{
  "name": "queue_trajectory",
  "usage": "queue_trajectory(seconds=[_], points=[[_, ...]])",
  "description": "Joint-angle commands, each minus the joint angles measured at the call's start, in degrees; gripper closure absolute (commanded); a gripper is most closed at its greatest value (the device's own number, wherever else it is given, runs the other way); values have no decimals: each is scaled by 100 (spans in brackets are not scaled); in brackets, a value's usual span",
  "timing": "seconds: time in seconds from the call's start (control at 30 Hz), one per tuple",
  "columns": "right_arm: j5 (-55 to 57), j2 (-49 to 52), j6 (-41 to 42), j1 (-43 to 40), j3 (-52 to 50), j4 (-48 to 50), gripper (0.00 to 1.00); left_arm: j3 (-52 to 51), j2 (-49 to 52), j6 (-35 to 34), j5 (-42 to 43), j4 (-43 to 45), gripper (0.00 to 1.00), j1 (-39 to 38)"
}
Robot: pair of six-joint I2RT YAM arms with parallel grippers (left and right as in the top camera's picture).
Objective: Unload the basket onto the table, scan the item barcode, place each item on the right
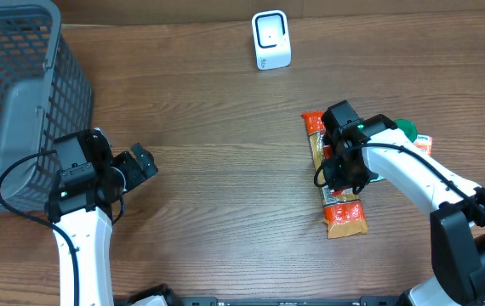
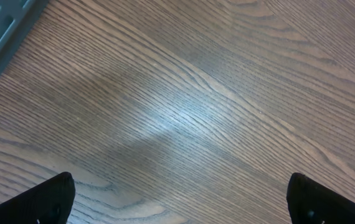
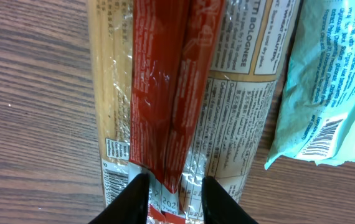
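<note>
Right pincer (image 3: 175,202) narrowly parted astride the spaghetti packet (image 3: 165,93)'s red seam; left pincer (image 2: 180,198) wide open, empty, over the table (image 2: 184,93).

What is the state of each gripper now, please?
Left gripper: wide open, holding nothing.
Right gripper: slightly open, astride the red seam of the pasta packet, not clamped on it.

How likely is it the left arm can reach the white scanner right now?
Probably yes: the left gripper is open and empty, only bare table lies between it and the scanner, and the basket sits off to the side.
</note>
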Motion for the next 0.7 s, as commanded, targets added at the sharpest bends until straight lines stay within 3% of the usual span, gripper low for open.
queue_trajectory(seconds=[0.0, 0.6, 0.63, 0.67], points=[[74, -50, 24, -2, -11, -2, 67, 79, 31, -76, -55, -2, 0, -28], [-70, -50, 26, -2, 1040, -813, 62, 79, 31, -76, -55, -2, 0, -28], [-81, -50, 26, -2, 1040, -835, 62, 79, 31, -76, -55, -2, 0, -28], [-109, -50, 26, -2, 1040, -863, 75, 79, 31, -76, -55, -2, 0, -28]])
